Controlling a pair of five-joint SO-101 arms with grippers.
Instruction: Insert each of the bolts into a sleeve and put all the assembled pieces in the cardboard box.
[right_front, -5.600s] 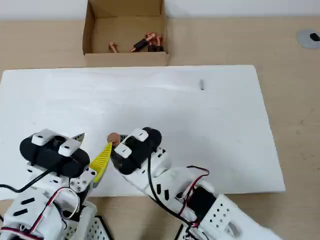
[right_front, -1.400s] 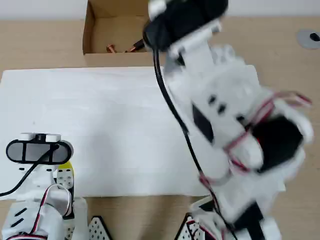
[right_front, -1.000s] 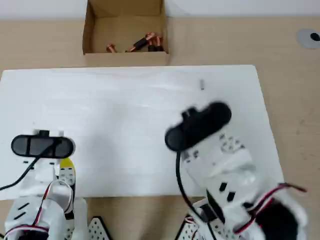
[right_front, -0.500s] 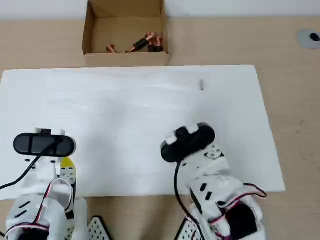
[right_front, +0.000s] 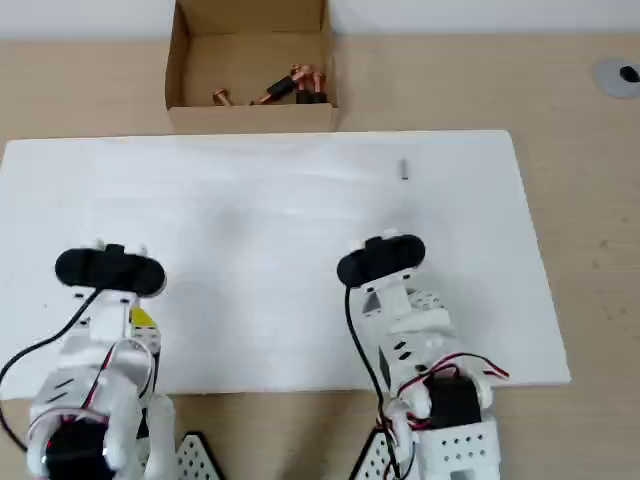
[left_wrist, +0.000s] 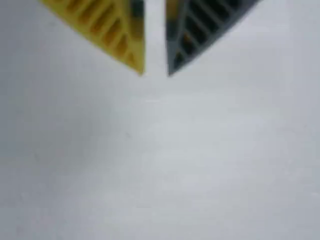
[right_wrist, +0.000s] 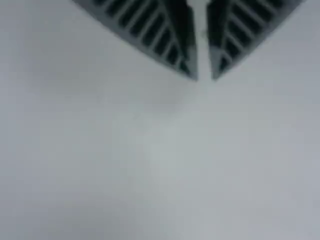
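Observation:
The cardboard box (right_front: 180, 62) stands at the far side of the table, beyond the white sheet (right_front: 260, 210). Several copper bolts in black sleeves (right_front: 297, 84) lie inside it, with one more copper piece (right_front: 224, 96) apart from them. Both arms are folded back at the near edge of the sheet, the left arm (right_front: 110, 271) and the right arm (right_front: 381, 260). My left gripper (left_wrist: 155, 74), with one yellow and one grey finger, is shut and holds nothing just above the bare sheet. My right gripper (right_wrist: 204, 78) is also shut and holds nothing above the sheet.
A small dark mark (right_front: 404, 170) sits on the sheet's far right part. A grey disc (right_front: 618, 76) lies on the wooden table at the far right corner.
The right arm has drawn back from over the box to the sheet's near edge. The copper piece seen between the grippers earlier is gone from the sheet. The left arm shifted slightly.

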